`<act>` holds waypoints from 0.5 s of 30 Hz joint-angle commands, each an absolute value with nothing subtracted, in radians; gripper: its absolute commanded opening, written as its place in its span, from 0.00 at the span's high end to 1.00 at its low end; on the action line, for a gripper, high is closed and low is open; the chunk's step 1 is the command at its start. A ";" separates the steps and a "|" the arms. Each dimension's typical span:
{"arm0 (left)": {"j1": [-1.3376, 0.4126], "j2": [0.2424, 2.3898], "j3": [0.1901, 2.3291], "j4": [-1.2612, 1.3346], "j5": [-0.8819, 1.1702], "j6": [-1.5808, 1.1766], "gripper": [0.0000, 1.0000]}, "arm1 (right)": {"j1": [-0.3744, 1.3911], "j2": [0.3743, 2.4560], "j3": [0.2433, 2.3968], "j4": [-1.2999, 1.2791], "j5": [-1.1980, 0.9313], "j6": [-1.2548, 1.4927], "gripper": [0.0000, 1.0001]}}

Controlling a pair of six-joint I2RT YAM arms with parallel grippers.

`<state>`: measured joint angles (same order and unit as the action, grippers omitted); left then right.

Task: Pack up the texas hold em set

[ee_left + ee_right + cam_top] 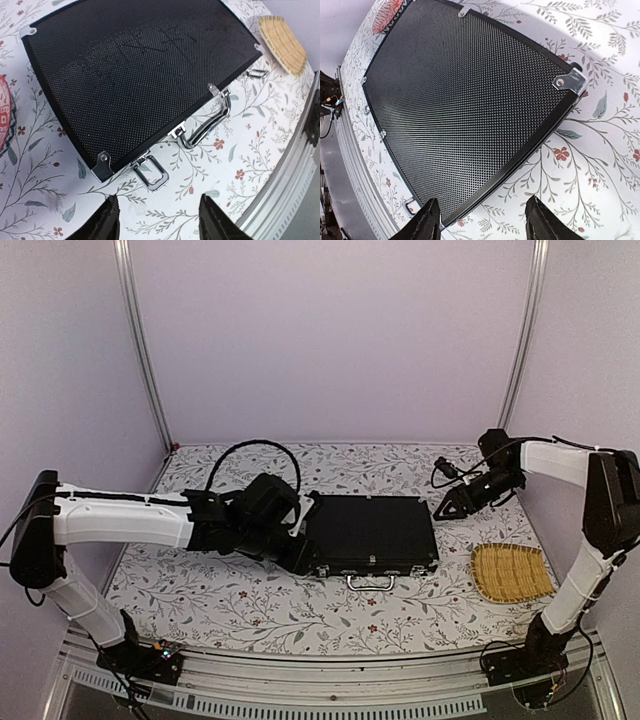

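The black briefcase (375, 533) of the texas hold em set lies flat with its lid down in the middle of the floral cloth. Its silver handle (370, 582) faces the near edge. My left gripper (303, 558) hovers at the case's front left corner. In the left wrist view that gripper (158, 200) is open over bare cloth, just short of a silver latch (152, 172) whose loop lies flat on the cloth beside the handle (210, 122). My right gripper (445, 508) is open at the case's far right corner. The right wrist view has it (482, 201) above the edge of the case (465, 100).
A yellow woven tray (512, 572) lies right of the case near the right arm's base. A pink patterned dome (4, 115) peeks in left of the case, under my left arm. A metal rail (330, 695) runs along the near table edge.
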<state>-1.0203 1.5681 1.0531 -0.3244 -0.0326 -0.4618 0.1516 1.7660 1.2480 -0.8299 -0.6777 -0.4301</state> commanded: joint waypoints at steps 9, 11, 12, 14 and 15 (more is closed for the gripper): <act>-1.054 1.661 1.017 -0.272 0.021 -0.426 0.66 | 0.314 1.495 0.984 -0.642 -0.579 -0.528 0.69; -1.057 1.688 1.010 -0.250 0.027 -0.429 0.70 | 0.337 1.493 0.972 -0.629 -0.559 -0.529 0.73; -1.057 1.701 1.007 -0.240 0.027 -0.430 0.70 | 0.347 1.494 0.968 -0.624 -0.551 -0.532 0.74; -1.061 1.726 1.003 -0.220 0.021 -0.433 0.72 | 0.370 1.489 0.959 -0.616 -0.541 -0.537 0.76; -1.064 1.737 1.000 -0.207 0.015 -0.433 0.72 | 0.385 1.486 0.955 -0.613 -0.531 -0.541 0.77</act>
<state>-1.0420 1.6920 1.0214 -0.2741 0.0105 -0.4351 0.3477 1.5177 0.9699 -0.6659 -0.5728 -0.5163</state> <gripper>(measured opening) 0.286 0.242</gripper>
